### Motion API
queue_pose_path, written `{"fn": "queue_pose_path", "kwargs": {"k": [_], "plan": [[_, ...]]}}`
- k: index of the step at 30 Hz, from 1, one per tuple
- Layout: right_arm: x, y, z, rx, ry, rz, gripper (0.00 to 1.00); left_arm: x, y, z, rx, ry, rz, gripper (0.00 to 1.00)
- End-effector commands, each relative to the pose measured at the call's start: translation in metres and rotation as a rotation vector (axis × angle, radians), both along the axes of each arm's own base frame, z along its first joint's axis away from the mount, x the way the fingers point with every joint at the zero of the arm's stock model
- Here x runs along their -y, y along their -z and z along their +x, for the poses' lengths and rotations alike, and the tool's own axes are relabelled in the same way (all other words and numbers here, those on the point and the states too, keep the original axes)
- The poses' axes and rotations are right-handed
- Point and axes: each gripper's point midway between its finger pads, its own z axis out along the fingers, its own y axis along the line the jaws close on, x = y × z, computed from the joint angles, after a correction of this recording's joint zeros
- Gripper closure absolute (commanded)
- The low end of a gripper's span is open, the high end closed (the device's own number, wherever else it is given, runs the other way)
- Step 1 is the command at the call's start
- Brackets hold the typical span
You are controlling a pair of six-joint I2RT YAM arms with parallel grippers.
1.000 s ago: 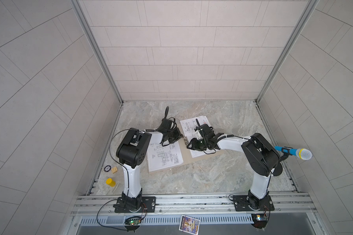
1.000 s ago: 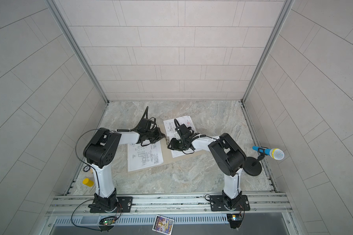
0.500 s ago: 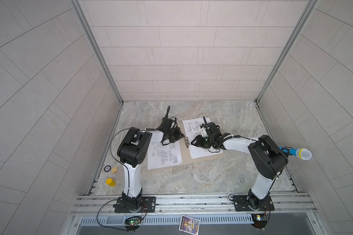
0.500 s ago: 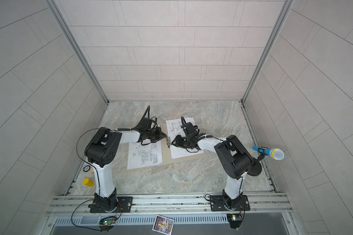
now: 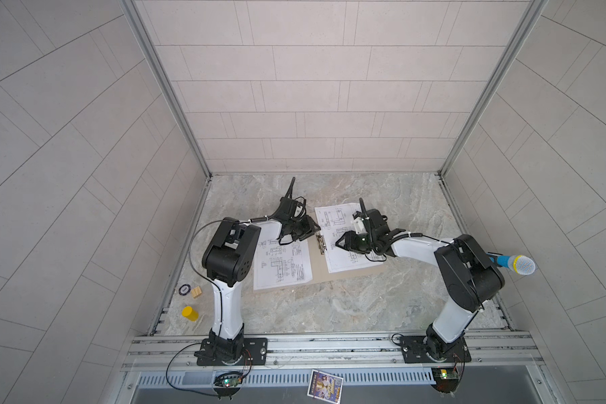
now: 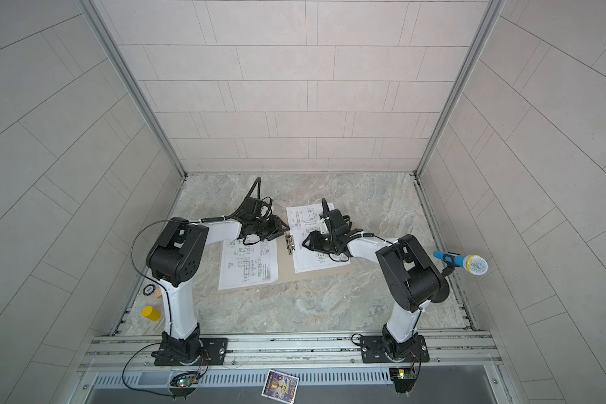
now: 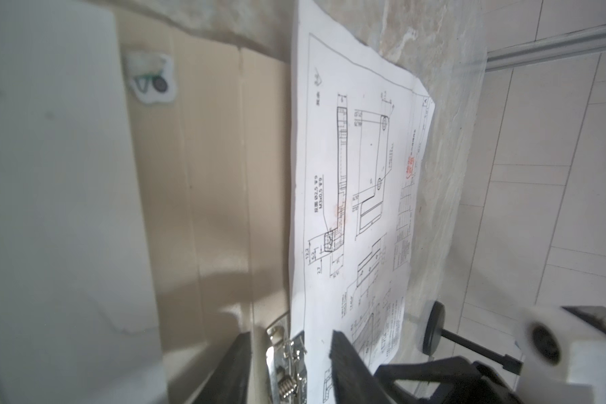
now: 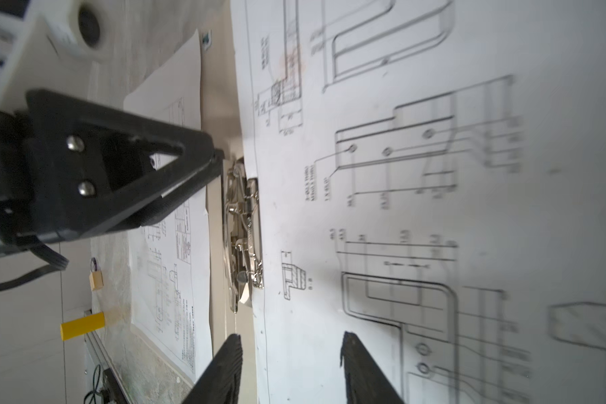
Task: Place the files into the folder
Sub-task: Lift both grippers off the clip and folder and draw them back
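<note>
Tan cardboard, the folder (image 5: 319,269) lies open mid-table with the left sheet (image 5: 282,264) on its left half, the right sheet (image 5: 347,262) on its right half and a metal clip (image 5: 321,243) on the spine between them. The left claw (image 5: 314,229) straddles the clip and the right claw (image 5: 338,243) hangs over the right sheet's inner edge, both released and grasping nothing. The paper looks loose, so a nudge or a closing flap could slide or crease it, and claws this near could collide or snag the clip.
</note>
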Motion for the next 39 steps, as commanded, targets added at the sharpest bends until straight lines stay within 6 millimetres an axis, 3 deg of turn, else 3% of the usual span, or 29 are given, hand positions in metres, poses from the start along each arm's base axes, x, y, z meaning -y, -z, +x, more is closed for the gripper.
{"fn": "queue_pose_path", "kwargs": {"k": [1,8,12,15,25,31,34,39], "plan": [[0.021,-0.013,0.002,0.053,0.011,-0.025,0.47,-0.004,-0.019,-0.001,0.052,0.040,0.049,0.48],[0.060,-0.025,0.005,0.101,0.067,-0.064,0.31,-0.032,-0.045,-0.010,0.122,0.020,0.128,0.27],[0.092,-0.027,0.003,0.131,0.133,-0.126,0.10,-0.060,-0.058,-0.021,0.172,-0.011,0.243,0.12],[0.112,-0.026,0.001,0.138,0.172,-0.144,0.06,-0.085,-0.064,-0.035,0.197,-0.053,0.326,0.04],[0.162,-0.008,-0.006,0.109,0.277,-0.193,0.04,-0.209,-0.061,-0.099,0.126,-0.399,0.687,0.00],[0.170,0.006,-0.008,0.086,0.295,-0.164,0.04,-0.260,-0.044,-0.134,0.061,-0.577,0.695,0.00],[0.166,0.012,-0.008,0.074,0.285,-0.137,0.04,-0.264,-0.036,-0.140,0.039,-0.592,0.673,0.00],[0.159,0.025,-0.007,0.033,0.268,-0.093,0.05,-0.250,-0.022,-0.137,-0.010,-0.532,0.608,0.00]]}}
